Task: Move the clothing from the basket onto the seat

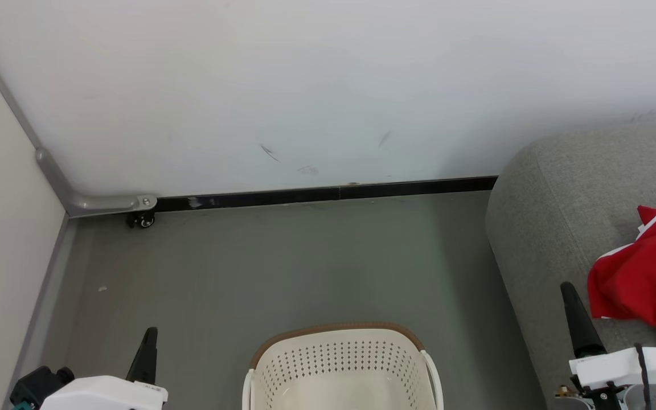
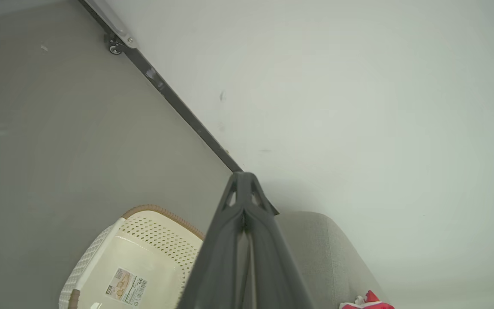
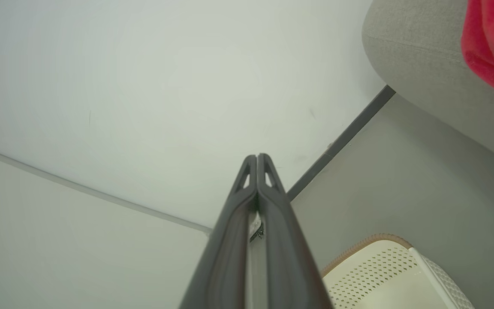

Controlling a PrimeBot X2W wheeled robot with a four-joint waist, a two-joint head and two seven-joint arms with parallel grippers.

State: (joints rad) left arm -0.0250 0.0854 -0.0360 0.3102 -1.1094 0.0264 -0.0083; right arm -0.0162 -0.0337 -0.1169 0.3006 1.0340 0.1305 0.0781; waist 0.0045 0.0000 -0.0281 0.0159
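Two pairs of jaws, each pressed together tip to tip with nothing between.

Left jaws: low at the near left, over the floor (image 1: 248, 267), pointing toward the far wall (image 1: 305, 85). They are just left of the basket (image 1: 336, 331) and apart from it.

Right jaws: low at the near right, over the left edge of the sofa (image 1: 556, 199). The tip is just beside the clothing (image 1: 647, 273); whether it touches the fabric cannot be told.

Basket: upright on the floor between the two arms, brown rim uppermost. The perforated wall and the bottom that show, with the label sticker (image 2: 128, 288), carry no garment. Its near part is cut off at the frame edge.

Clothing: a crumpled red heap with white trim, lying on the sofa seat at the right and running out of frame on that side.

Judged state: the transfer looks done or nearly done.

Hazards:
1. The right jaws are so close to the heap that a sideways swing could hook a fold. That could drag it over the rounded sofa edge onto the floor.
2. A garment hidden in the unseen near part of the basket would be missed if the job were called complete.
3. The left arm, if swung right, could knock the light basket over.
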